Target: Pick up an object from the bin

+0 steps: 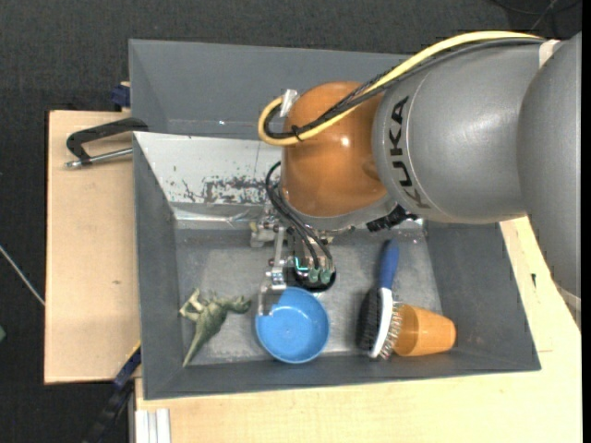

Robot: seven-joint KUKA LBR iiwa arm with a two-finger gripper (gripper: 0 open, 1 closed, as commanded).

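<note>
So the end effector [294, 270] is down low in the bin [152, 275], right at the far rim of the blue bowl [292, 326]. Honestly I can't tell if it's spread or pressed together, since the arm's orange cover [328, 150] sits right above it and the bits under it are a jumble. I also can't tell if it's actually touching the bowl or just over the rim.

The bowl sits open side up on the bin floor, about the middle of the near side. A green dino [211, 317] lies just left of it, head toward the bowl, and they look very close or touching. To the right there's a brush [377, 321] with a blue handle pointing to the far wall. An orange cup [423, 332] lies on its side against the brush's bristles. A yellow cable [406, 63] loops over the cover and runs along the arm [480, 109].
</note>
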